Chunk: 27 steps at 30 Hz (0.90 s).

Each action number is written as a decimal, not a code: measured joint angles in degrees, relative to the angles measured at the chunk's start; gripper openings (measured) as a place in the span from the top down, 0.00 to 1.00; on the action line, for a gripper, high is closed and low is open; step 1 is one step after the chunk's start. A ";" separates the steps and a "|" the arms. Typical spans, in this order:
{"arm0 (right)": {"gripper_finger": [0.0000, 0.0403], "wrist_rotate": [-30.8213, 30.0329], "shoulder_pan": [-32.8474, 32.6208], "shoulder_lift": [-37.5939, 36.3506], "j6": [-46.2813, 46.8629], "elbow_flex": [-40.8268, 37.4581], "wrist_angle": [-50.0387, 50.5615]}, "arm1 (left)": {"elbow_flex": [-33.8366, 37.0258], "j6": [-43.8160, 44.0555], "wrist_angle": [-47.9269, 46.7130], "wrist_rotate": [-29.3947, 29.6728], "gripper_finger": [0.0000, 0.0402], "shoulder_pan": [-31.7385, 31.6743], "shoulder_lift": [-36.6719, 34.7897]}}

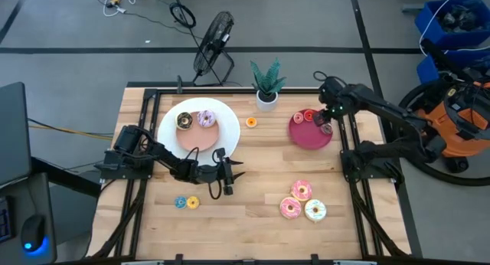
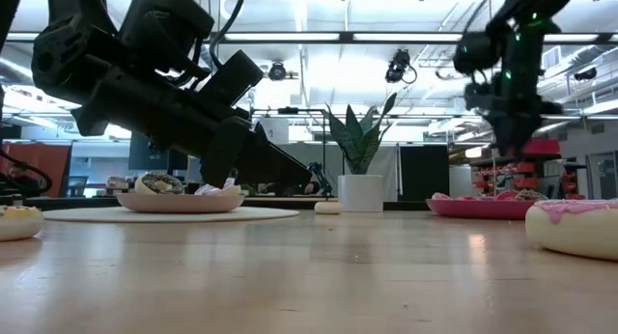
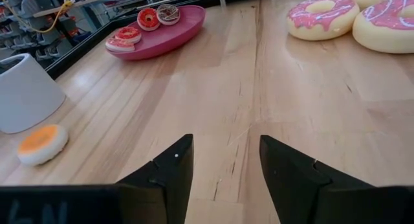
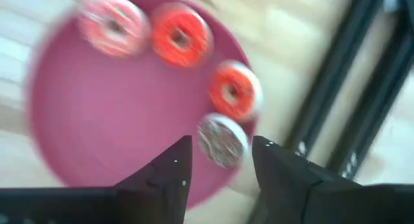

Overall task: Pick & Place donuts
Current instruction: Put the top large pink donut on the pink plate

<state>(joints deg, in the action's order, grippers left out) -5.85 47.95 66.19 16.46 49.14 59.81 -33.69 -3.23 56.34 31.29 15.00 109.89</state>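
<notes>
hovering at upper right, the right hand (image 1: 328, 121) gapes empty over the magenta dish (image 1: 305, 137) with four small donuts (image 4: 222, 140); left hand (image 1: 235, 175), open, empty, low centre-left; three frosted donuts (image 1: 302, 191) lower right.

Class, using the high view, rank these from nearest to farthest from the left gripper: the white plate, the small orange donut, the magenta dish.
From the left gripper:
1. White plate, just behind it.
2. Small orange donut, mid-table, near the plant.
3. Magenta dish, on the right arm's side.
</notes>
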 joint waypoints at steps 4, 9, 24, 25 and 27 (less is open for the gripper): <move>0.58 0.12 -10.53 -3.03 0.05 -1.23 -6.08 | 0.00 -0.32 -0.22 0.00 0.55 -0.04 0.00; 0.58 0.25 -27.49 -4.97 2.94 -7.74 -17.27 | 0.02 -0.72 -0.55 0.02 0.55 -0.04 0.00; 0.58 -10.03 -71.18 -5.03 32.74 -17.49 -25.40 | 0.02 -3.07 -0.46 0.18 0.55 -1.80 0.02; 0.58 -10.01 -72.20 -5.01 34.07 -18.33 -25.33 | 0.02 -3.03 -0.46 0.20 0.55 -2.17 0.02; 0.56 -9.20 -73.06 -5.01 36.87 -19.79 -25.60 | 0.02 -2.94 -0.46 0.20 0.55 -2.86 0.02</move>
<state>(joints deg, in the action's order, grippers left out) -15.05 -25.10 61.18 53.33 29.35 34.21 -33.67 -6.17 55.88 31.48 12.14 109.91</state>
